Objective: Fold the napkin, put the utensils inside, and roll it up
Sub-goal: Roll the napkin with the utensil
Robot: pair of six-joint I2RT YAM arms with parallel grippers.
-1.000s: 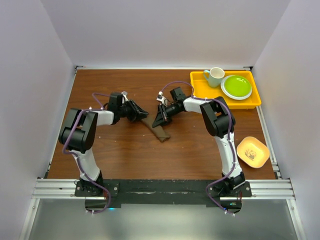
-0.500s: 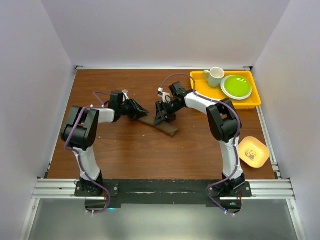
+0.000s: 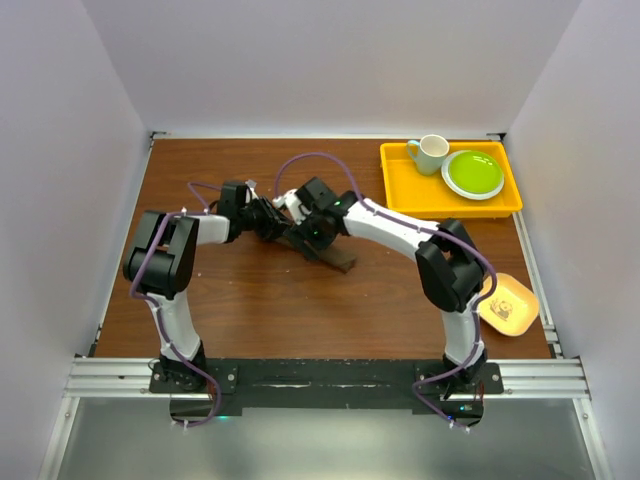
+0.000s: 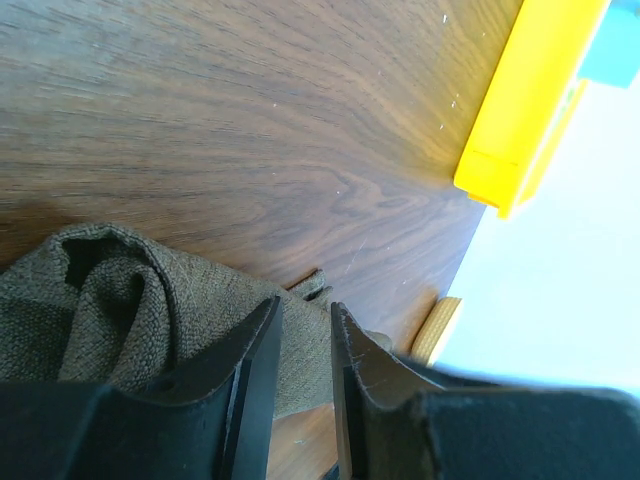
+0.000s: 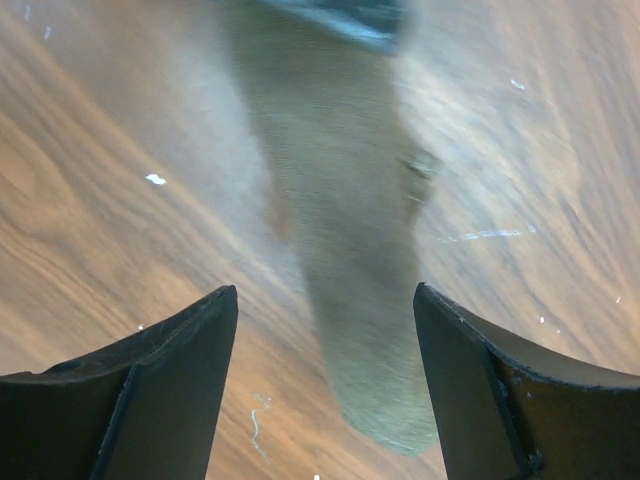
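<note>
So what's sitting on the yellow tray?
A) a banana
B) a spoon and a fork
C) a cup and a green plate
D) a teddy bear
C: in the top view the yellow tray holds a pale cup and, right beside it, a green plate, with a white plate under it.

Napkin [image 4: 150, 310] — coarse matte woven cloth; table [image 4: 250, 120] — smooth grained wood.
</note>
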